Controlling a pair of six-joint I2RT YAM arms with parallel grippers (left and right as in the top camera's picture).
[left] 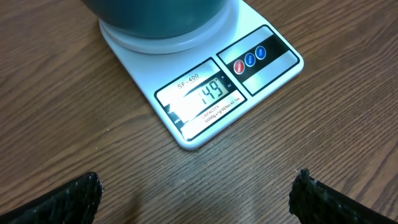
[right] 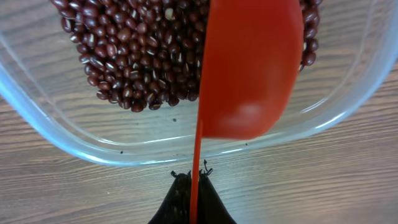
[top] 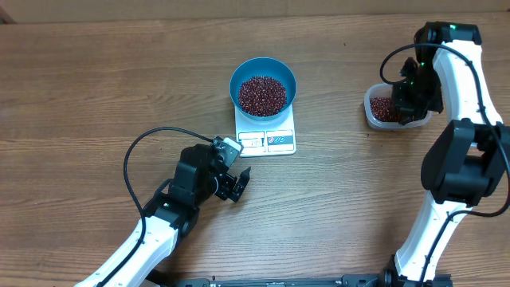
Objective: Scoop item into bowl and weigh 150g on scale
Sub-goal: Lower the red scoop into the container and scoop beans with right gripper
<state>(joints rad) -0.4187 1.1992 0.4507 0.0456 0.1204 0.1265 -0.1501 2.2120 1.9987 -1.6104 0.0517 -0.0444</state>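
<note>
- teal bowl: 1
- white scale: 1, with round buttons: 3
- clear tub: 1
- red scoop: 1
- beans: 2 heaps, single beans too many to count

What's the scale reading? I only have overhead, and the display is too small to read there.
Observer: Left wrist view shows the display of the small white rectangular kitchen scale reading 149.
Operator: Is the right gripper holding anything? The arm blocks it for me.
Observer: Yes. The right gripper is shut on the thin handle of a red plastic scoop.
Operator: Where's the scoop head?
Observer: Over the dark red beans inside the clear plastic tub. Only its back faces the camera, so I can't tell whether it's loaded.
</note>
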